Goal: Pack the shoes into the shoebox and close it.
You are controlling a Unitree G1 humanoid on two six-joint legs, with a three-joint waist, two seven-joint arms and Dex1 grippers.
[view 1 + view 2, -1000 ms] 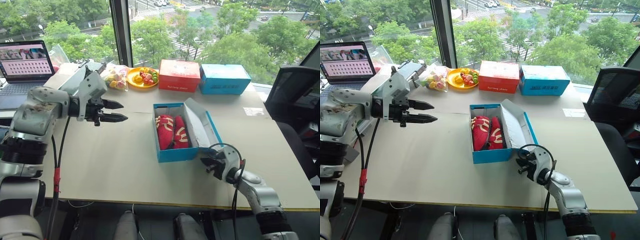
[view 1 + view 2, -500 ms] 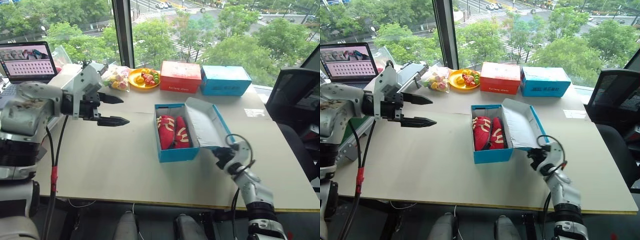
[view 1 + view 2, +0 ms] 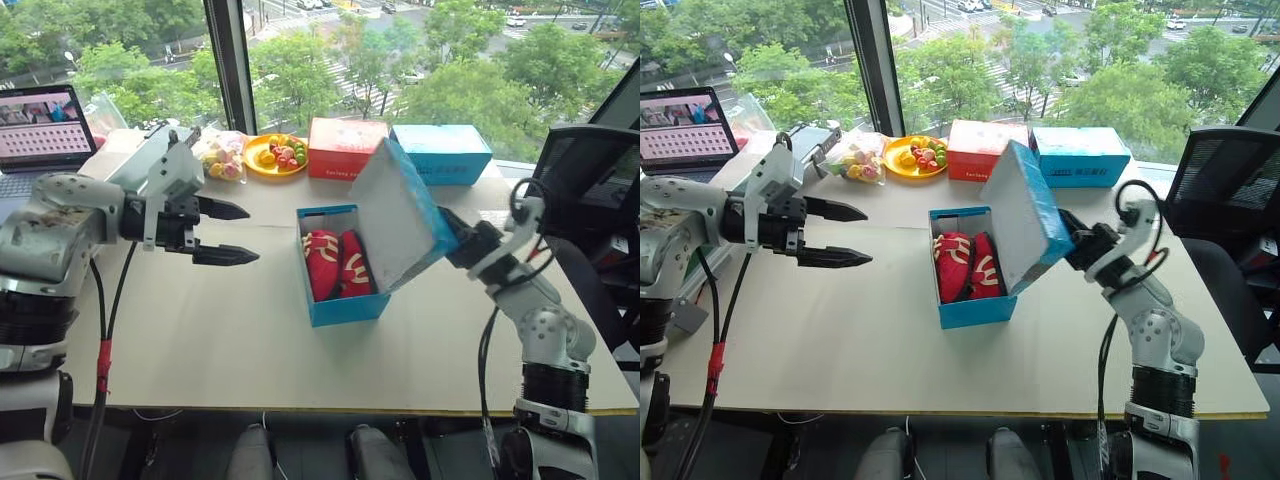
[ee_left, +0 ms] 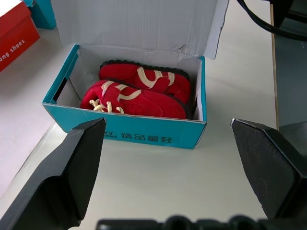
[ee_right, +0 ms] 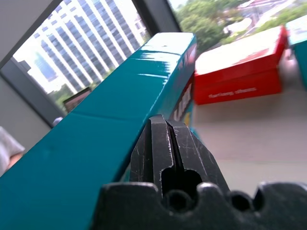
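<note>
The two red shoes (image 3: 336,262) lie side by side inside the blue shoebox (image 3: 345,306) at the middle of the table; the left wrist view shows the shoes (image 4: 139,96) filling its white inside. The hinged lid (image 3: 400,215) stands raised and leans over the box. My right gripper (image 3: 452,237) is shut, its tip pressed against the lid's blue outer face from the right; the right wrist view shows those joined fingertips (image 5: 168,129) against the blue card. My left gripper (image 3: 248,235) hovers open and empty above the table, left of the box and pointing at it.
At the back along the window stand a red box (image 3: 345,150), a blue box (image 3: 440,152), a yellow plate of fruit (image 3: 280,155) and a bag of sweets (image 3: 222,155). A laptop (image 3: 40,125) is far left, an office chair (image 3: 590,190) at the right.
My right gripper has risen and swung the lid up from lying open on the right to standing tilted over the box. The left gripper's fingers have spread wider.
</note>
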